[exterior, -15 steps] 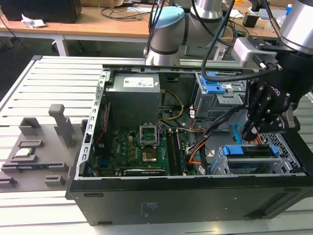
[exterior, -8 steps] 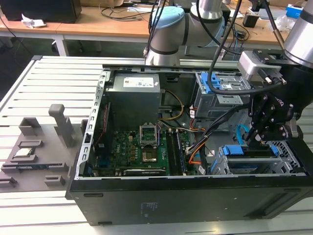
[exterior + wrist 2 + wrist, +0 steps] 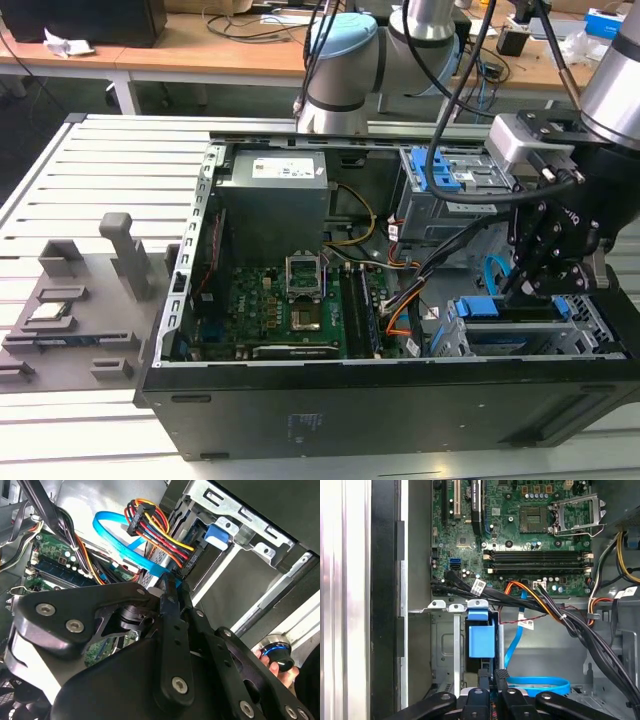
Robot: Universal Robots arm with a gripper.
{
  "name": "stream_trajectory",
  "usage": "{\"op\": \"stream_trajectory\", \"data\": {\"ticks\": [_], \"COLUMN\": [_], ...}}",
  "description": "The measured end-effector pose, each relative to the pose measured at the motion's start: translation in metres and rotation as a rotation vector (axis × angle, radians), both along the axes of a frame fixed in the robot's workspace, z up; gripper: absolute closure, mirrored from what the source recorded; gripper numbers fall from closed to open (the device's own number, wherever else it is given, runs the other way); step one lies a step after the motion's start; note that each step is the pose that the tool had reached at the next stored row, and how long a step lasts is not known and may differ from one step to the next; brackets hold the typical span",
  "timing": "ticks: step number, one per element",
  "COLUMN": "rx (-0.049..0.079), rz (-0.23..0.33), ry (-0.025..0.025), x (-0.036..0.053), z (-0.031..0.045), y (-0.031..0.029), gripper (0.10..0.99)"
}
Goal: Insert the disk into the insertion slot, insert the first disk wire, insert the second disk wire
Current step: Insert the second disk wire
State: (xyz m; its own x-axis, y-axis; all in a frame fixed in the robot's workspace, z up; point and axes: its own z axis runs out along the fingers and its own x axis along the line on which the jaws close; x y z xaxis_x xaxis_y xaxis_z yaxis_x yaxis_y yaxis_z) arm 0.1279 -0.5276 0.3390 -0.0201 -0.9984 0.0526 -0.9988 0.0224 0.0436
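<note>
The tool, clenched on nothing visible, hangs just above the blue-framed disk.

Matt black pincer; bare silver metal insertion slot

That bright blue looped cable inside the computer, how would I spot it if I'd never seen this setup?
Start at the open black computer case on the slatted table. Go to the end at the exterior view's right, where the gripper hangs above the drive cage. The flat blue cable curves in a loop beside it; unlike the round, multicoloured wire bundle nearby, it is a single ribbon of one light blue colour.
</note>
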Motion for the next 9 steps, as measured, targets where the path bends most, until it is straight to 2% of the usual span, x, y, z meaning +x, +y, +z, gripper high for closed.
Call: {"op": "stream_trajectory", "data": {"ticks": [3,4,5,8,9], "rx": [0.0,0.0,0.0,0.0,0.0], "rz": [0.0,0.0,0.0,0.0,0.0], "ry": [-0.0003,-0.0001,-0.0001,-0.0001,-0.0001], "x": [0.0001,0.0,0.0,0.0,0.0], "z": [-0.0005,-0.0005,0.0016,0.0129,0.023], "y": [-0.0001,-0.0001,-0.0001,0.0005,0.0043], "gripper": [0.925,0.847,0.847,0.847,0.929]}}
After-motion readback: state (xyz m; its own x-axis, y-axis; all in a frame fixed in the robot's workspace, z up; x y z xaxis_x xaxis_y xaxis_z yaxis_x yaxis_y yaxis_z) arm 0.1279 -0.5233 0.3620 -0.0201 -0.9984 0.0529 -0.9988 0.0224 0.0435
